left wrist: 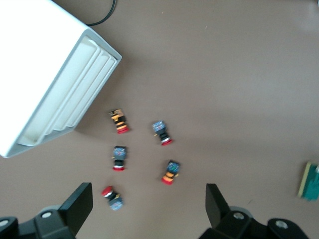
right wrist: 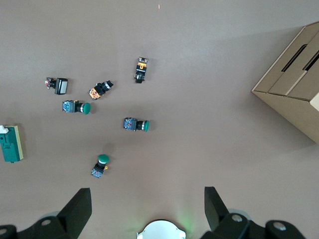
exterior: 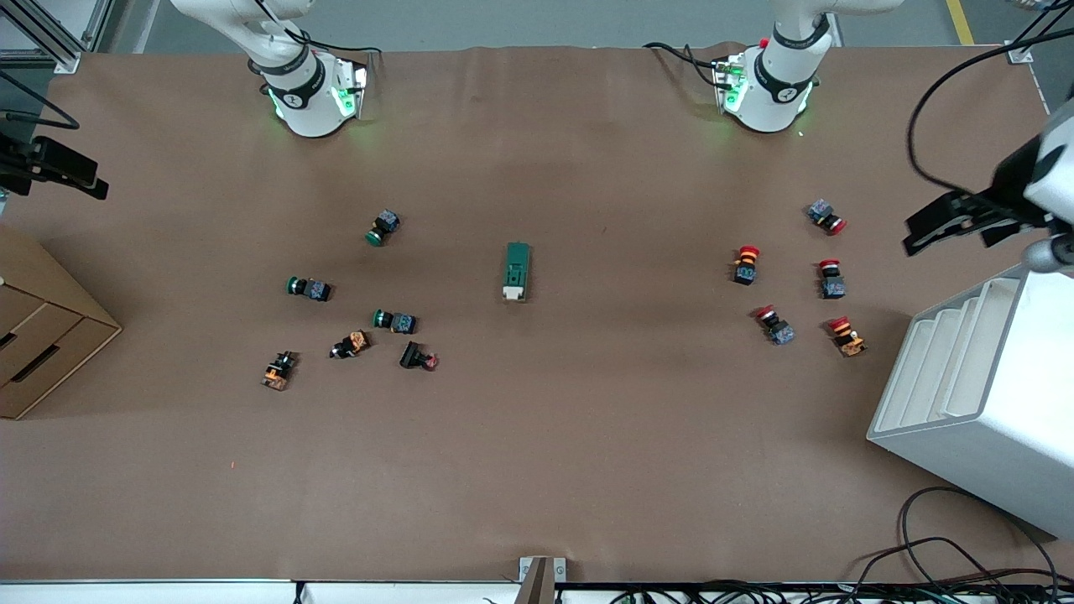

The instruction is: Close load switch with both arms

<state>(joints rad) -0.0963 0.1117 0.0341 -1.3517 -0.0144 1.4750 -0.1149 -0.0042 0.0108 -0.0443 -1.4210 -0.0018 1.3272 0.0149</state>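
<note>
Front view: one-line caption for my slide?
Load switch lies untouched mid-table between two push-button clusters; both arms are moving, open grippers at the table's ends.

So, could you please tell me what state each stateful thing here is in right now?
load switch: lying flat mid-table, untouched, cream lever end toward the front camera.
left gripper: open, empty, raised above the red push-buttons.
right gripper: open, empty, raised above the green push-buttons.

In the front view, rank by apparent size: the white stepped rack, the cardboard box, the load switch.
1. White stepped rack, largest.
2. Cardboard box, though the frame edge cuts it off.
3. Load switch, smallest by far.
</note>
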